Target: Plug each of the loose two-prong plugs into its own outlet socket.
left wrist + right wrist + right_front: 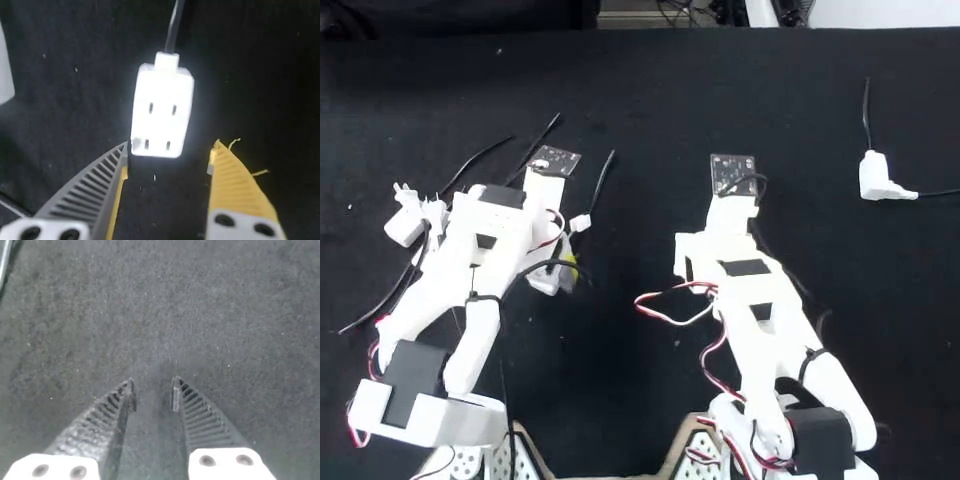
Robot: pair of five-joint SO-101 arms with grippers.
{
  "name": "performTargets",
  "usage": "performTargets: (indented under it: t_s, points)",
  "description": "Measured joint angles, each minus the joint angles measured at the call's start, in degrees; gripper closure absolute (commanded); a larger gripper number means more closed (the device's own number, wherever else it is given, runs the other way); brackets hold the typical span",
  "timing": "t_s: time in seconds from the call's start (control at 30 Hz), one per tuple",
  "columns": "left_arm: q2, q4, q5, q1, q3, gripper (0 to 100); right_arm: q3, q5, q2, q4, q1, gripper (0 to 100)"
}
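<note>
The left hand (170, 150) is wide open and grips nothing, its fingers flanking the near end of the socket block (161, 115), probably to steady it for plugging. The right hand (152, 385) hangs part open and empty over the worktop (225, 315). Another socket block with a plug (876, 178) already in it lies far right, well apart.
</note>
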Motion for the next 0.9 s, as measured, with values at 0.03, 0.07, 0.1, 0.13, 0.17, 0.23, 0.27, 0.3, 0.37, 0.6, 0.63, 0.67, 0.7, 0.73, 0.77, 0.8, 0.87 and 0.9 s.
performTargets:
  t_s: [0.03, 0.07, 0.1, 0.13, 0.17, 0.23, 0.27, 0.3, 0.37, 0.6, 0.63, 0.67, 0.7, 0.73, 0.77, 0.8, 0.87, 0.9]
  points:
    - [-0.26, 1.05, 0.00, 0.00, -0.35, 74, 0.00, 0.00, 0.00, 0.00, 0.00, 88.3]
    - [-0.53, 2.20, 0.00, 0.00, -0.97, 74, 0.00, 0.00, 0.00, 0.00, 0.00, 88.3]
    - [-0.62, 3.16, 0.00, 0.00, -1.67, 74, 0.00, 0.00, 0.00, 0.00, 0.00, 88.3]
    - [-0.62, 4.13, -0.18, 0.00, -2.37, 74, 0.00, 0.00, 0.00, 0.00, 0.00, 88.3]
    - [-0.62, 4.66, -1.32, -0.09, -2.64, 74, 0.00, 0.00, 0.00, 0.00, 0.00, 88.3]
    - [-0.62, 5.10, -3.60, -2.55, -2.99, 74, 0.00, 0.00, 0.00, 0.00, 0.00, 88.3]
    - [-0.62, 5.10, -4.84, -4.57, -2.99, 74, 0.00, 0.00, 0.00, 0.00, 0.00, 88.3]
    - [-0.62, 4.66, -6.33, -6.77, -2.99, 74, 0.00, 0.00, 0.00, 0.00, 0.00, 88.3]
    - [-0.62, 3.60, -9.14, -10.55, -2.99, 74, 0.00, 0.00, 0.00, 0.00, 0.00, 88.3]
    - [-0.62, -3.78, -11.96, -16.62, -1.85, 74, 0.00, 0.00, 0.00, 0.00, 0.00, 88.3]
    - [-0.62, -4.57, -11.96, -16.53, -0.79, 74, 0.00, 0.00, 0.00, 0.00, 0.00, 88.3]
    - [-0.62, -5.45, -11.96, -16.26, 0.53, 74, 0.00, 0.00, 0.00, 0.00, 0.00, 88.3]
    - [-0.62, -6.15, -11.96, -15.47, 2.02, 74, 0.00, 0.00, 0.00, 0.00, 0.00, 88.3]
    - [-0.62, -6.95, -11.96, -14.42, 3.43, 74, 0.00, 0.00, 0.00, 0.00, 0.00, 88.3]
    - [-0.62, -7.56, -11.87, -13.10, 4.84, 74, 0.00, 0.00, 0.00, 0.00, 0.00, 88.3]
    - [-0.70, -7.91, -10.99, -11.69, 5.98, 74, 0.00, 0.00, 0.00, 0.00, 0.00, 88.3]
    - [-1.05, -8.26, -8.88, -8.88, 7.21, 74, 0.00, 0.00, 0.00, 0.00, 0.00, 88.3]
    - [-1.14, -8.26, -7.74, -7.38, 7.56, 74, 0.00, 0.00, 0.00, 0.00, 0.00, 88.3]
